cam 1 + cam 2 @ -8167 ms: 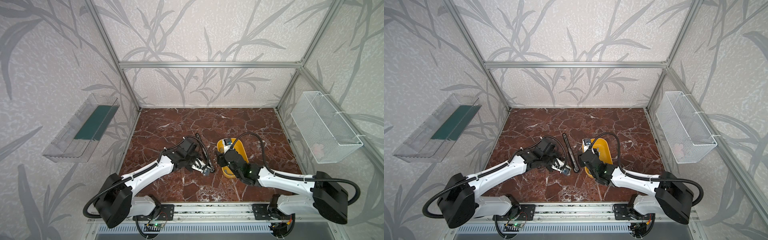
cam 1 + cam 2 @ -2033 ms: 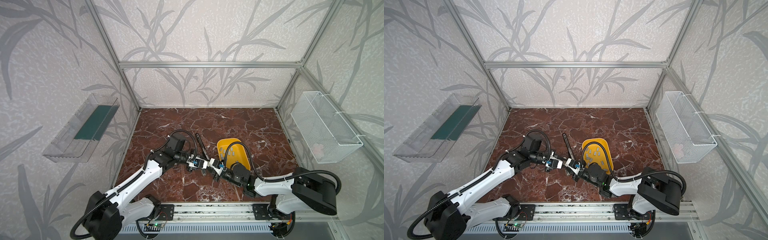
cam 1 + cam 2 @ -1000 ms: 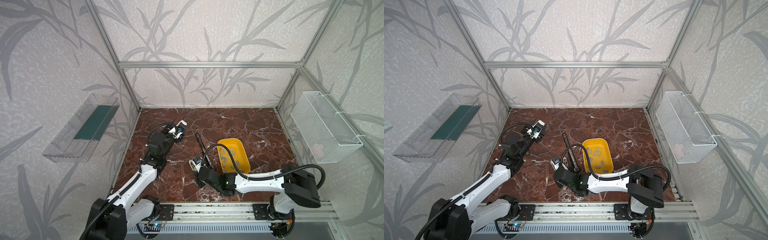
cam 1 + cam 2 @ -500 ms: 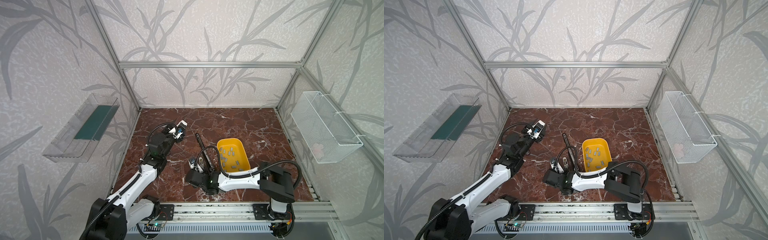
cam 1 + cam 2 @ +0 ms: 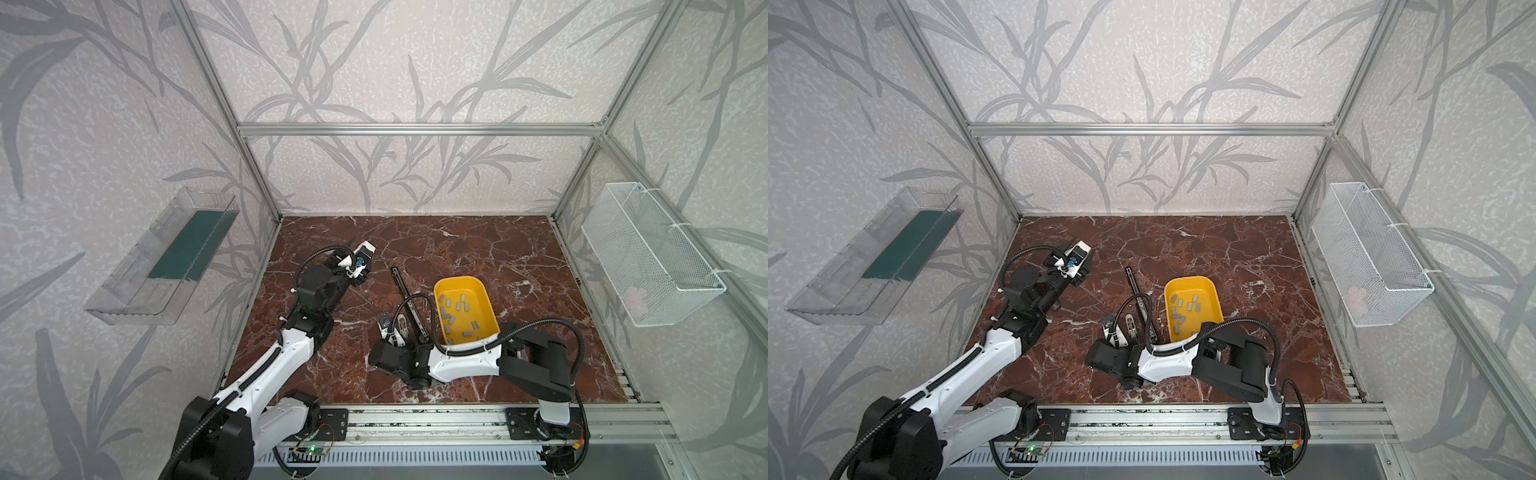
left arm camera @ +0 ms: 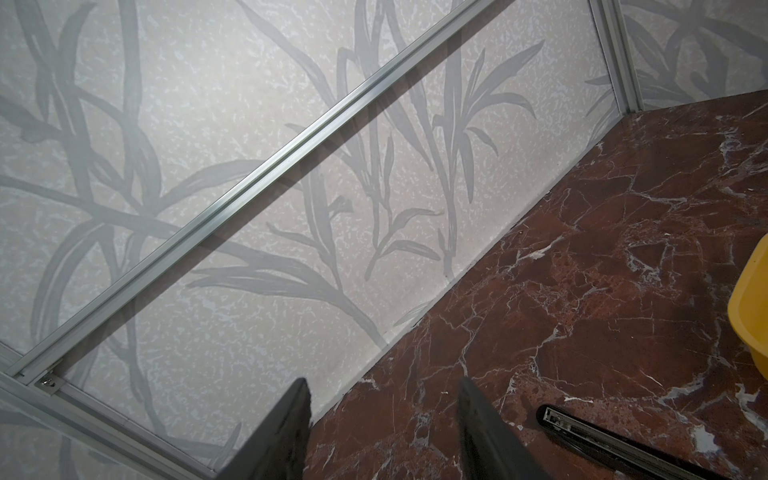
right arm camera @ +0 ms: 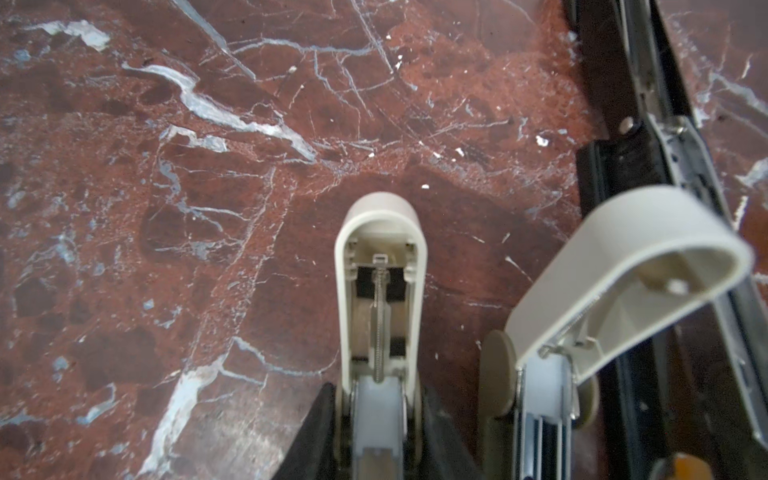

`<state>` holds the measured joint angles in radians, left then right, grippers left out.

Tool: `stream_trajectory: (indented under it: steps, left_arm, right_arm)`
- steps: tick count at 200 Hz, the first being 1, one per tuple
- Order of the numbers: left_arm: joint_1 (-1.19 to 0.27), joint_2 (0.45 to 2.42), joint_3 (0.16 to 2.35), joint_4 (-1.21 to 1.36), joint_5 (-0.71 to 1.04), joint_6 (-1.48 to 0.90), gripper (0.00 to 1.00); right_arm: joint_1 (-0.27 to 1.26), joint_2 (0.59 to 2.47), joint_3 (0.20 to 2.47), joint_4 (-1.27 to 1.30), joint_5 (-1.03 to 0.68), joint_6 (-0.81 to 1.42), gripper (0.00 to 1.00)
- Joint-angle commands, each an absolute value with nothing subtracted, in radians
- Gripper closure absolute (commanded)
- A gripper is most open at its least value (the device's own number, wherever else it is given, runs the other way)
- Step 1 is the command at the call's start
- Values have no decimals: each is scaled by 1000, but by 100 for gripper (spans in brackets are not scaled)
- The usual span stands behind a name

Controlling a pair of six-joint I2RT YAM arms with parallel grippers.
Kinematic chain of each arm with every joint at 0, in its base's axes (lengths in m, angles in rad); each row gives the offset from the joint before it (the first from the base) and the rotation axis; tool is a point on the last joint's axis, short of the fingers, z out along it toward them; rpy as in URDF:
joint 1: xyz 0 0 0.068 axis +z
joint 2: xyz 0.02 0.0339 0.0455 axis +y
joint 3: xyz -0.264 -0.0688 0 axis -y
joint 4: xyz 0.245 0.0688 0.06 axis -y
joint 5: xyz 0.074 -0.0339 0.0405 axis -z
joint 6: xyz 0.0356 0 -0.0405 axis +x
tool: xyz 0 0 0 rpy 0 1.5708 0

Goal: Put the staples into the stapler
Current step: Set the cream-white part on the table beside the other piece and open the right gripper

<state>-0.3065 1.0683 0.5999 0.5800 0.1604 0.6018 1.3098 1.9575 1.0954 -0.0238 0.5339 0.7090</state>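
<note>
Clamps right end effector (image 7: 378, 415) on open cream plastic mini stapler (image 7: 381, 216). Holds left end effector (image 6: 384, 432) apart, empty. In yellow plastic tray (image 5: 457, 282): small grey metal staple strips (image 5: 459, 308). May fumble flat strip, jam narrow channel.

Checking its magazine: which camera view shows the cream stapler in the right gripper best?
The right wrist view. The held cream stapler fills the middle, its inner spring exposed, between the fingers of the right gripper. Both top views show it only small at the gripper's tip; the left wrist view misses it.
</note>
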Motion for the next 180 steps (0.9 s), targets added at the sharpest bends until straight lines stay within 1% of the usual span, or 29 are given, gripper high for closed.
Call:
stream_trajectory:
  steps: [1,17,31,40,71,80,90,98,133,141,160,169,171,173,174,175,176,177,178,180]
  left_arm:
    - [-302,1052,600,583,187,605,43]
    - [-302,1051,606,566,186,606,43]
    - [-302,1053,609,562,200,601,42]
    - [-302,1052,610,559,220,600,44]
    - [-302,1049,627,524,245,593,46]
    - [-302,1049,629,522,247,588,47]
    - [-301,1049,630,522,253,584,47]
    - [-302,1045,631,521,257,581,47]
    - [-302,1040,635,522,307,563,47]
    - [-302,1038,635,521,317,569,48]
    - [-302,1034,635,521,310,570,47]
    - [-302,1030,630,524,311,582,47]
    - [-302,1028,628,526,310,585,45]
    - [-302,1027,627,529,309,587,40]
    - [-302,1026,626,531,308,587,36]
    - [-302,1024,624,533,306,587,25]
    - [-302,1024,623,536,304,585,13]
    - [-302,1023,621,538,303,586,7]
    - [-302,1023,620,540,300,586,4]
    - [-302,1020,617,548,294,582,2]
  right_arm:
    - [1306,1975,1101,14,563,745,100]
    - [1305,1986,1100,10,571,751,100]
    - [1306,1993,1096,17,574,754,96]
    - [1305,1997,1093,24,573,751,93]
    - [1305,2006,1073,73,584,733,92]
    - [1306,2008,1071,78,587,731,87]
    - [1305,2008,1068,81,588,729,77]
    - [1306,2007,1065,85,586,726,71]
    - [1306,1971,1047,127,565,675,55]
    - [1306,1960,1041,137,561,662,52]
    - [1306,1933,1030,159,547,643,49]
    - [1306,1918,1027,163,542,613,45]
    - [1306,1916,1026,163,540,609,42]
    - [1308,1913,1025,163,540,607,40]
    - [1309,1909,1025,163,540,606,40]
    - [1309,1909,1024,162,539,605,36]
    - [1309,1908,1024,161,540,605,34]
    - [1309,1907,1024,160,540,604,33]
    - [1309,1904,1023,160,539,603,30]
    - [1309,1901,1024,158,541,602,27]
